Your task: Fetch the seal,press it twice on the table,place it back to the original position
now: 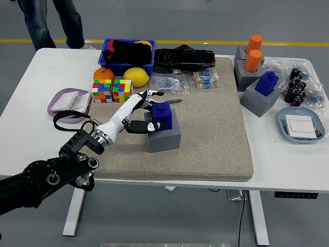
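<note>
A blue seal (163,116) stands in a grey block holder (165,138) on the grey mat (216,128), left of the mat's middle. My left hand (150,114), white with dark fingertips, reaches in from the lower left and is closed around the seal's left side. The thumb (140,126) lies against its near face and the fingers (149,98) curl round its far side. The seal still sits in the holder. My right arm is out of view.
Two colour cubes (112,90), an orange (103,74), a lemon (136,76) and a blue bin (128,55) lie behind my hand. A purple dish (60,99) is to the left. More seals in grey holders (259,87) stand at right. A person's legs (51,23) show at top left.
</note>
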